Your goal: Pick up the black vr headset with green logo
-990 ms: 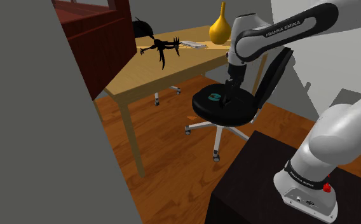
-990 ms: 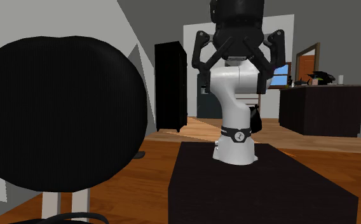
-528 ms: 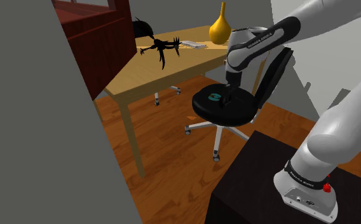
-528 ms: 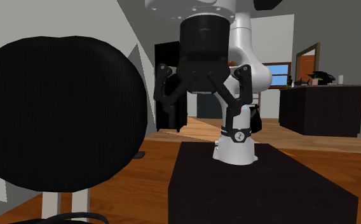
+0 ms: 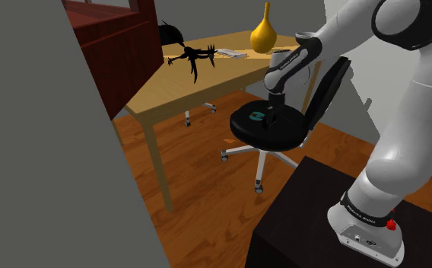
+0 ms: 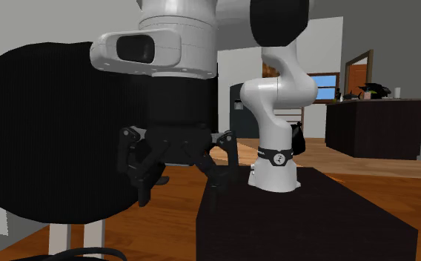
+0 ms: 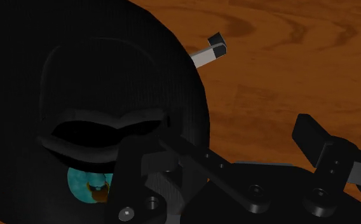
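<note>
Fingers [image 7: 313,135] splayed, empty. I see the white arm [image 5: 412,114] pointing down over a round black chair seat [image 5: 283,137]. In the shoulder view, the black green-logoed VR headset [image 5: 252,116] is at their nine o'clock.

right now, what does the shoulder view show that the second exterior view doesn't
Shoulder view's own: the black VR headset with its green logo lying on the chair seat, the wooden table, a yellow vase and a dark red cabinet.
Second exterior view's own: the jaws seen head-on, spread open, plus a dark counter and a window.
Shared: the white arm, its dark stand, the office chair's black backrest and the wooden floor.
</note>
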